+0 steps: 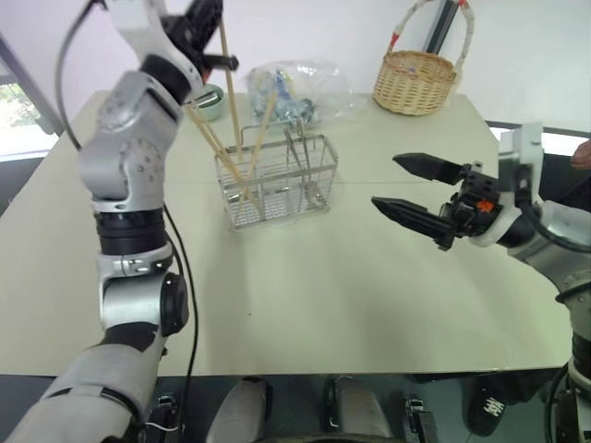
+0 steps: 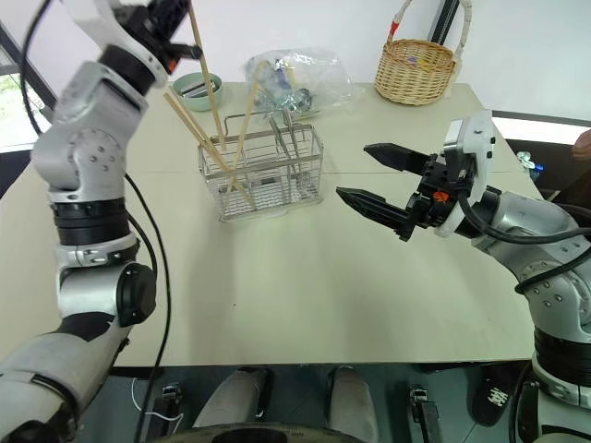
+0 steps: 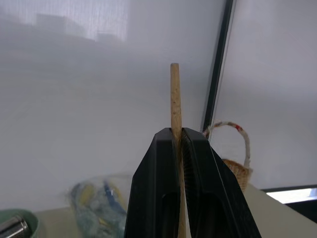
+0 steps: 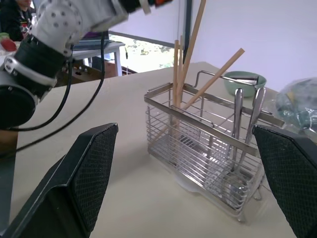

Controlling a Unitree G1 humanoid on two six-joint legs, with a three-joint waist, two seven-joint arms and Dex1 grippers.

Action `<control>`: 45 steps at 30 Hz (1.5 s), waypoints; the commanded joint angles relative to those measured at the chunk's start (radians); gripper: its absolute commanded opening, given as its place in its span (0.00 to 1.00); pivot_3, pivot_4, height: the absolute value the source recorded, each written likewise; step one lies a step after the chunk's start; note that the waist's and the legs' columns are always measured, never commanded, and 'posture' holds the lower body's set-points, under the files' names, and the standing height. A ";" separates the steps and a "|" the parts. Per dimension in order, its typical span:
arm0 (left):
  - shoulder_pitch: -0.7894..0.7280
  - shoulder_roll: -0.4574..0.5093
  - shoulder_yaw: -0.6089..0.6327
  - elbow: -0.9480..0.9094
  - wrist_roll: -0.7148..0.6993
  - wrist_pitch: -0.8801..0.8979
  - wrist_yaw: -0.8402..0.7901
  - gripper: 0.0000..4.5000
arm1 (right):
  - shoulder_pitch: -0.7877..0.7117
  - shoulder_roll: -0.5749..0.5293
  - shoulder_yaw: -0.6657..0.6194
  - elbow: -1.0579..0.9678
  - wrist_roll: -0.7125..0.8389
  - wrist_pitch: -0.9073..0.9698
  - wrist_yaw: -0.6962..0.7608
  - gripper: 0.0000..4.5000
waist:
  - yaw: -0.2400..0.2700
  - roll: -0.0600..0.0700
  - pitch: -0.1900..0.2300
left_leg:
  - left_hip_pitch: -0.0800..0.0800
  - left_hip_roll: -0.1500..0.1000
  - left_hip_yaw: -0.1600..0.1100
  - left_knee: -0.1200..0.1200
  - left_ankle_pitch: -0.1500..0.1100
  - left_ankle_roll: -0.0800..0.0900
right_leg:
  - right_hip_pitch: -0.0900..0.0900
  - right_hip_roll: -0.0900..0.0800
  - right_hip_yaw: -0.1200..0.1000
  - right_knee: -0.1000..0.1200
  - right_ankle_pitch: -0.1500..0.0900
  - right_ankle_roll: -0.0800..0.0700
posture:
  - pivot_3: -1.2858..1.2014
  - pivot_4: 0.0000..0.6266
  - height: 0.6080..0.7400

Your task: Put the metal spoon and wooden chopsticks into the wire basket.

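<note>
The wire basket (image 1: 277,183) stands on the table left of centre. Wooden chopsticks (image 1: 218,148) lean inside its left compartment. My left gripper (image 1: 222,51) is high above the basket, shut on the upper part of one more chopstick (image 3: 175,94), whose lower end reaches down into the basket. The metal spoon (image 4: 238,119) stands upright in the basket's right compartment beside another thin metal handle. My right gripper (image 1: 406,189) hovers open to the right of the basket, pointing toward it, with nothing between its fingers.
A round wicker basket (image 1: 416,78) with a hoop handle sits at the table's far right. A clear plastic bag (image 1: 295,88) of items and a green bowl (image 1: 211,100) lie behind the wire basket. The beige table (image 1: 351,295) spreads in front.
</note>
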 commanded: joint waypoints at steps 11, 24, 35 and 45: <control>0.153 -0.086 -0.018 -0.028 0.051 -0.174 0.017 0.00 | -0.051 0.008 -0.016 -0.002 0.020 -0.002 -0.047 1.00 | 0.004 0.000 0.000 | 0.000 -0.001 -0.001 0.001 0.000 0.001 | 0.002 0.000 0.000 -0.001 0.000 0.000 | 0.52 0.24 0.58; 0.170 -0.099 -0.003 -0.089 0.014 -0.130 0.041 0.92 | -0.086 0.008 -0.002 0.053 -0.014 -0.010 -0.021 1.00 | 0.004 0.000 0.000 | 0.000 -0.001 -0.001 0.001 0.000 0.001 | 0.002 0.000 0.000 -0.001 0.000 0.000 | 0.52 0.24 0.58; 0.156 0.424 0.059 -0.142 -0.158 0.117 -0.416 0.98 | -0.076 0.005 0.035 0.073 -0.094 -0.054 0.048 1.00 | -0.026 0.004 0.002 | 0.001 0.000 -0.001 -0.001 0.000 0.001 | 0.000 0.001 0.000 0.001 0.000 0.000 | 0.52 0.24 0.58; 0.615 0.821 0.176 -0.265 -0.152 0.071 -0.848 0.98 | -0.015 -0.064 0.087 0.115 -0.227 -0.127 0.217 1.00 | -0.021 0.009 0.005 | 0.000 0.001 -0.001 -0.002 -0.001 0.001 | 0.000 -0.001 0.000 -0.001 -0.004 -0.006 | 0.52 0.24 0.58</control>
